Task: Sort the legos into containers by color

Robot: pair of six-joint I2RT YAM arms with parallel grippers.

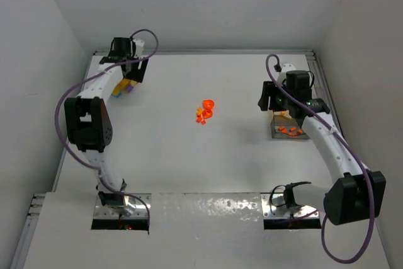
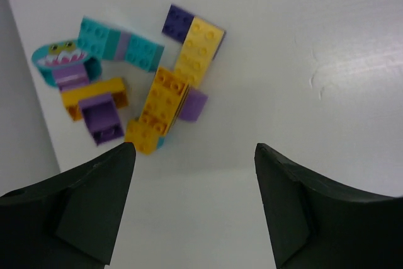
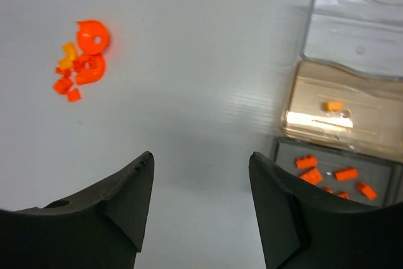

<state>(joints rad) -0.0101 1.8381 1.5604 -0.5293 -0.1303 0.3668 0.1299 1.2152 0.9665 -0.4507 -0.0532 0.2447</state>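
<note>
I am standing by the table (image 1: 189,162), and the left gripper (image 2: 195,155) is hanging over its far left corner with its two fingers spread wide apart. Just beyond the fingertips a cluster of legos (image 2: 151,92) is lying on the white surface. They are yellow, purple and teal bricks, and several of them are stuck together. One teal curved piece (image 2: 60,58) with a printed mouth full of teeth is sitting at the left side of this group.

The right gripper (image 3: 201,159) is hovering near the right edge of the table, and its claw is also standing wide. The containers (image 3: 343,111) are resting close to that right edge, near the gripper. In the right wrist view they are appearing as clear bins in a row. The bin with the brownish bottom is holding a single small orange brick (image 3: 334,106), and the bin nearest to the gripper is holding several orange bricks (image 3: 334,174).

A heap of orange legos (image 3: 82,67) is lying around the middle of the table, a little toward the far edge and well apart from the containers. Two bigger rounded pieces are sitting there among small ones.
</note>
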